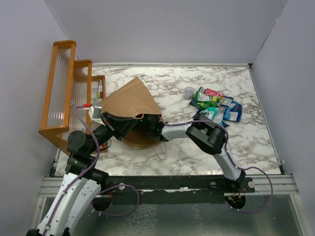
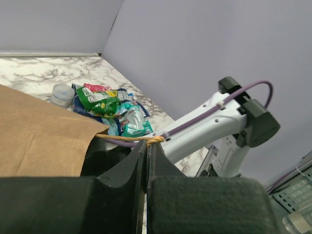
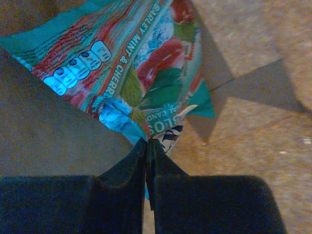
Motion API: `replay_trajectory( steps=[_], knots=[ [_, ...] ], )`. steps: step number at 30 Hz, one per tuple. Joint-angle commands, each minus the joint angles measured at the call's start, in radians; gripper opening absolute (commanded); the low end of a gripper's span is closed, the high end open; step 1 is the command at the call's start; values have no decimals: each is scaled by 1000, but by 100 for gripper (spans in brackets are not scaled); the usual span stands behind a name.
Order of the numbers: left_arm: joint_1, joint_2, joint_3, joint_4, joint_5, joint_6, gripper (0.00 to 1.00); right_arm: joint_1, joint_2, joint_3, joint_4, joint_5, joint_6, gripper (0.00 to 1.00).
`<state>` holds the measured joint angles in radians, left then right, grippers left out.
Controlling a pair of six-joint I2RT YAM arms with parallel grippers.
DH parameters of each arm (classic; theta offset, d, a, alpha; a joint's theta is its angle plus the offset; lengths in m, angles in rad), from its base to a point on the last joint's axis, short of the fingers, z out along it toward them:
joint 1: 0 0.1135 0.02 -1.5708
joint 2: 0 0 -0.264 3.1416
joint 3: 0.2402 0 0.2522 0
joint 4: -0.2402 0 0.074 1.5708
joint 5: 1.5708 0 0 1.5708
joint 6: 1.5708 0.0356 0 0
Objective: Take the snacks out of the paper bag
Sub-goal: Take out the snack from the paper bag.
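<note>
The right fingers (image 3: pixel 122 168) fill the bottom of the right wrist view, clenched on the lower edge of a teal packet (image 3: pixel 131 63) printed with mint and cherries; brown paper walls surround it on every side, so this snack sits inside the paper bag (image 3: pixel 253 97), already pinched and, I judge, ready to be drawn out through the mouth. The left fingers (image 2: pixel 124 168) are likewise pressed together, grasping the thin twisted handle (image 2: pixel 131 138) at the bag's rim; that hold seems meant to keep the mouth lifted and the bag steady while the other arm reaches in. From above, the bag lies tipped on its side toward the left of the surface (image 1: pixel 197 147), its mouth facing the near edge, with the right arm (image 2: pixel 209 122) bent across and its end hidden inside. The snacks already out form a loose pile (image 1: pixel 216 105) of blue, green and pink packets near the right edge, toward the far corner, well apart from the bag; a small clear cup (image 1: pixel 189 91) stands just beside that pile; an orange rack (image 1: pixel 64 88) runs along the left edge.
</note>
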<state>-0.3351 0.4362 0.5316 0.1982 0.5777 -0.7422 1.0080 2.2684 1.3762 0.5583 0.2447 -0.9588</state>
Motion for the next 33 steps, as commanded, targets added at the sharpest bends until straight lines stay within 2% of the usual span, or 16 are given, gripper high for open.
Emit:
replay_trajectory(
  steps=[1, 16, 22, 28, 33],
  knots=[
    [-2, -26, 29, -42, -127, 38, 0, 9, -186, -98, -26, -108, 72, 2],
    [-2, 43, 87, -26, -273, 45, 0, 65, -549, -410, -151, -355, 240, 1],
    [-2, 77, 83, -54, -340, 27, 0, 73, -637, -479, -186, -369, 287, 1],
    [-1, 120, 84, 26, -288, -4, 0, 73, -644, -478, -260, -360, 288, 1],
    [-2, 153, 136, -11, -307, 25, 0, 75, -713, -479, -310, -428, 312, 1]
  ],
)
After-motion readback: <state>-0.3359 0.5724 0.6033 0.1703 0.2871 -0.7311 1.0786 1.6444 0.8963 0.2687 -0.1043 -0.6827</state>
